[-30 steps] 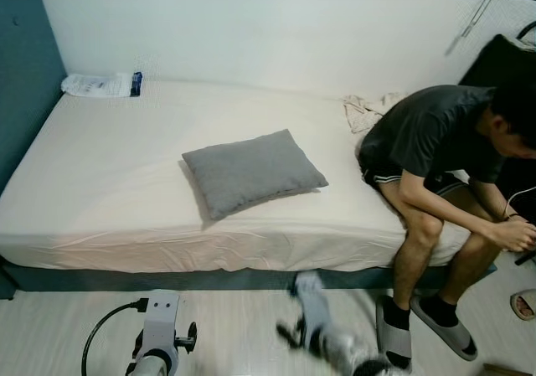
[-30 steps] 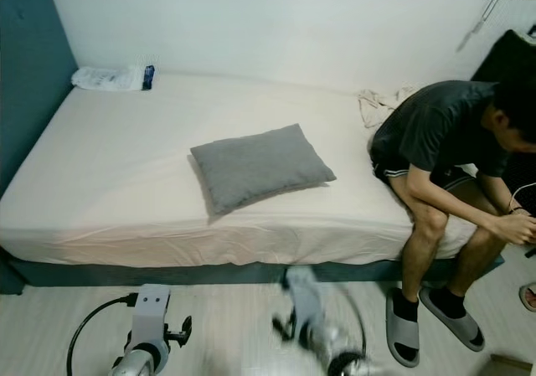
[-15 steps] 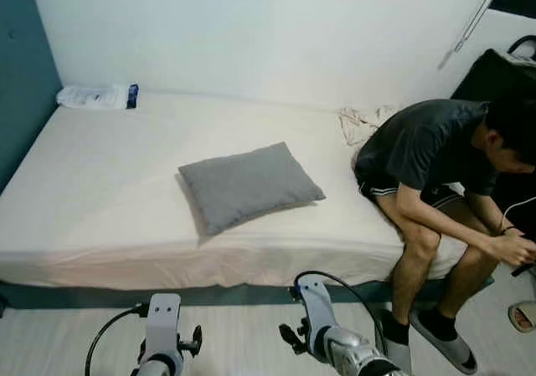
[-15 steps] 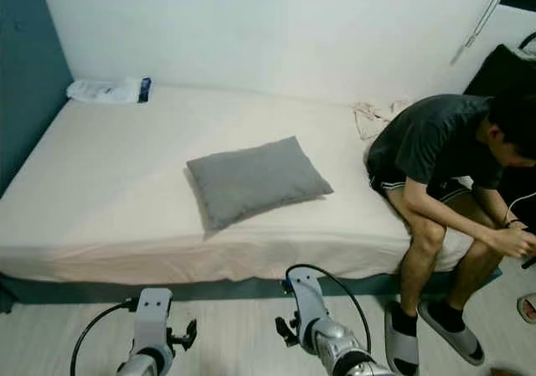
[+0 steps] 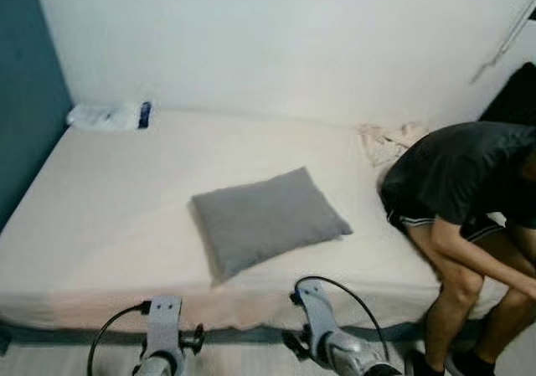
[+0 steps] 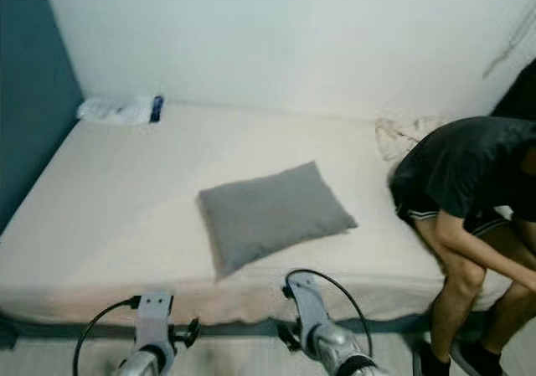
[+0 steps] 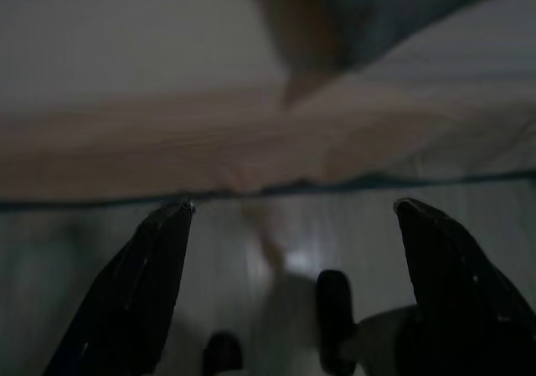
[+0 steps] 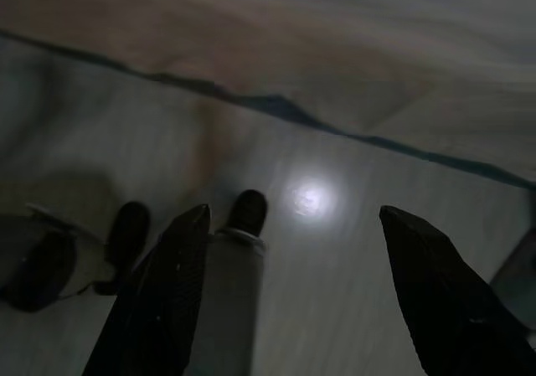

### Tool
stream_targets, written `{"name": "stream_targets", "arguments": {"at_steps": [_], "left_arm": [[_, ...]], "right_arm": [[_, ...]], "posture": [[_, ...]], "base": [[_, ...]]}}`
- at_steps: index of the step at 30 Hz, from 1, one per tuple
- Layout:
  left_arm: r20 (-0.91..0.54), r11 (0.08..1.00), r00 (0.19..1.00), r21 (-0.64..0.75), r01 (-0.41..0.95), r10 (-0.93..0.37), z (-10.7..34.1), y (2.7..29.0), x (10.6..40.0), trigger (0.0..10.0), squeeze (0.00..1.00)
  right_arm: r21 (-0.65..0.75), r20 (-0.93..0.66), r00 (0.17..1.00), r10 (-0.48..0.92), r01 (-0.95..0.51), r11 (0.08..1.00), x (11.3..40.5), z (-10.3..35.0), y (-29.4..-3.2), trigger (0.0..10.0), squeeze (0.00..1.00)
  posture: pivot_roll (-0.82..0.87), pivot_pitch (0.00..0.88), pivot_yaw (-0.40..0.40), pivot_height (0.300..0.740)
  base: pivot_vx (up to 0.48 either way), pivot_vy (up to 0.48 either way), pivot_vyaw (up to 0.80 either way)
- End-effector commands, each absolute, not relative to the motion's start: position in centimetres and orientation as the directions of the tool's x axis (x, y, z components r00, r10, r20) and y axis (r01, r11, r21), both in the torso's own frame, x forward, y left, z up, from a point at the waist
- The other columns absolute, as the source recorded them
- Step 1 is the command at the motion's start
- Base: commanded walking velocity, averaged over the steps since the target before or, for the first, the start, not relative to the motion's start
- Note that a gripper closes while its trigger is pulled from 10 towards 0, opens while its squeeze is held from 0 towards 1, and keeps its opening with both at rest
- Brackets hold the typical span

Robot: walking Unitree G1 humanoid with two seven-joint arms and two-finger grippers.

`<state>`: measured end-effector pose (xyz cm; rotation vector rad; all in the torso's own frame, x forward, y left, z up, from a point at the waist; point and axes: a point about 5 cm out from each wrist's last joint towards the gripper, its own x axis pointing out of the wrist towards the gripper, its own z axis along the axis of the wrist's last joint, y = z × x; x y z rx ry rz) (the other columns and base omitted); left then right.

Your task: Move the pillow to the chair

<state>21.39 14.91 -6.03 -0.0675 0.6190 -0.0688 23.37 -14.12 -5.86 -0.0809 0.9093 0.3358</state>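
- a grey pillow (image 5: 266, 219) lies flat on a cream bed (image 5: 100, 200), near the mattress's front edge and roughly mid-length, one corner pointing toward the robot.
- from the head camera the pillow sits at about 12 o'clock, with the bed's front edge between it and both arms.
- the left claw (image 7: 293, 284) hangs low in front of the bed at about 7 o'clock, its 2 black fingers well apart and holding nothing; the left wrist view looks past them at the floor and the mattress side.
- the right claw (image 8: 289, 288) hangs low at about 5 o'clock, fingers likewise spread wide and empty, above pale floor.
- a person (image 5: 469, 200) in a dark shirt sits on the bed's edge at about 3 o'clock, bent forward, only a short gap from the pillow.
- a white packet with a blue end (image 5: 110, 115) rests at the far corner of the bed, about 10 o'clock; crumpled cloth (image 5: 387, 140) lies by the wall near the person.
- judged step: the approach, with the grasp not yet begun. done well, it likely means closing square to the bed, raising both arms over the edge and taking the pillow from 2 opposite sides, since 1 pinch on soft fabric may let it sag or slip.
- keeping the right arm's swing away from the seated person looks prudent.
- the pictures are blurred, so no brand, label or writing can be read, including on the packet.
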Motion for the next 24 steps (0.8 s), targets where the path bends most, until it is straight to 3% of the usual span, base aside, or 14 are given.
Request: {"name": "stream_targets", "arguments": {"at_steps": [1,9,24], "left_arm": [[-0.612,0.994,0.785,-0.093,0.049,-0.096,-6.7,14.6,20.4,10.0,0.0],[-0.595,0.998,0.803,-0.069,0.0,-0.041,-6.5,15.6,20.5,10.0,0.0],[-0.567,0.999,0.824,-0.013,-0.036,0.022,-6.2,17.0,20.6,10.0,0.0]], "right_arm": [[0.083,-0.773,0.58,0.256,-0.308,0.948,23.8,-5.6,-13.9,10.0,0.0],[0.178,-0.659,0.705,0.262,-0.193,0.965,28.2,-2.2,-13.0,10.0,0.0],[0.419,-0.476,0.808,0.346,-0.138,0.898,32.1,1.9,-11.5,10.0,0.0]], "posture": [[0.06,0.06,-0.162,0.74],[0.06,0.071,-0.153,0.725],[0.08,0.079,-0.151,0.655]], "base": [[0.394,0.0,0.0],[0.0,0.0,0.0],[0.0,0.0,0.0]]}}
